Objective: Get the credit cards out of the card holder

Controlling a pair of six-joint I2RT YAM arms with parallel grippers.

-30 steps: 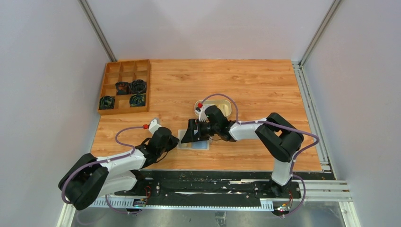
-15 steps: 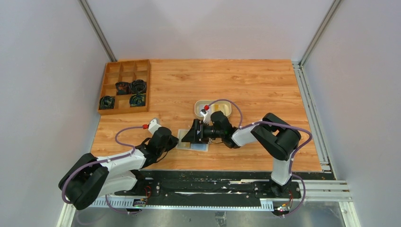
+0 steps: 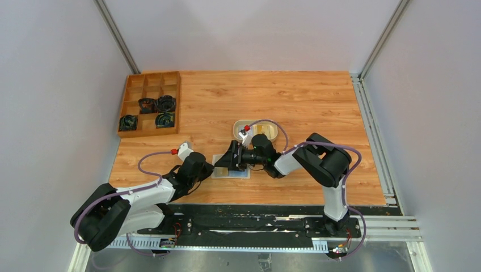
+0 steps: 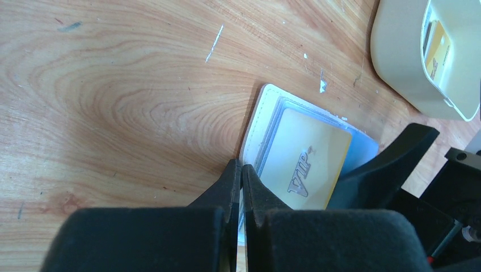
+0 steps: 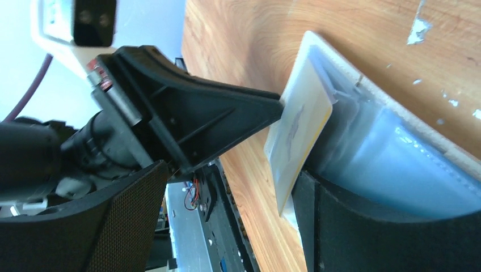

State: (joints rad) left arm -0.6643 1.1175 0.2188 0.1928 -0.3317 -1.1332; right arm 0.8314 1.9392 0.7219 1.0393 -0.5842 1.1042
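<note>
The card holder [image 3: 232, 173] lies open on the table, its pale blue pockets [image 5: 391, 158] facing up. My left gripper [image 4: 241, 170] is shut on the holder's white left edge [image 4: 258, 116]. A yellow credit card [image 4: 306, 164] printed "VIP" sticks out of a pocket, tilted up off the holder [image 5: 298, 133]. My right gripper [image 5: 227, 226] is open and straddles the card: one finger [image 5: 368, 226] touches the card's lower corner, while the other [image 5: 113, 221] is well away. From above, the right gripper [image 3: 228, 161] hides most of the holder.
A cream oval tray [image 3: 237, 126] stands just behind the holder, with a yellow-orange card [image 4: 437, 48] in it. A wooden compartment box [image 3: 149, 103] holding black coils sits at the back left. The table's near edge runs close below the holder.
The right arm has moved only slightly, staying at the holder. Its jaws have narrowed a little. The left gripper has not moved.
</note>
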